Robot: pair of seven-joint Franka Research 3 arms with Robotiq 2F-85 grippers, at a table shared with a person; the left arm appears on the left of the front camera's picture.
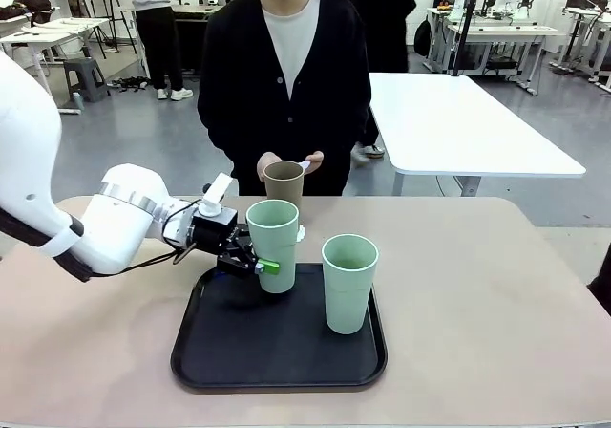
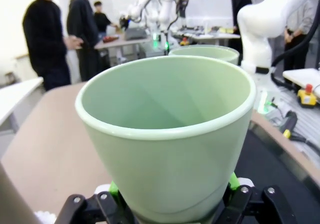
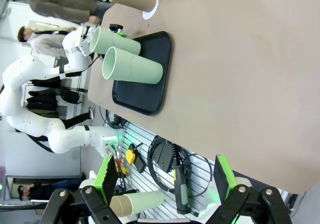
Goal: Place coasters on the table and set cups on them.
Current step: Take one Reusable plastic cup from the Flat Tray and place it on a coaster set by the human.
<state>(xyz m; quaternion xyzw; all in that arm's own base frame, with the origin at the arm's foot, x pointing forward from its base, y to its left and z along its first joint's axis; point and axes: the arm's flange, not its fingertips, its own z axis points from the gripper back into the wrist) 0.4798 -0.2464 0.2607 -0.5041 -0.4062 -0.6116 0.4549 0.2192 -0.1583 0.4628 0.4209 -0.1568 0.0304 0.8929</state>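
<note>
Black rounded tray (image 1: 286, 356) on beige matte tabletop (image 1: 477, 294); pale mint tumbler (image 1: 274, 246) at twelve o'clock, matching mint tumbler (image 1: 348, 285) at three; tan-brown tumbler (image 1: 284, 184) at twelve, its scalloped disc (image 3: 149, 11) apparently white.

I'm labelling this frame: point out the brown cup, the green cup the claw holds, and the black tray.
brown cup (image 1: 284, 187), front view, side wall.
held green cup (image 1: 274, 242), front view, upper wall.
black tray (image 1: 258, 344), front view, bare floor.

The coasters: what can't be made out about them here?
- Front view: the coaster under the brown cup is mostly hidden by the green cup in the left gripper.
- Front view: the white thing in the person's hand is too small to name.
</note>
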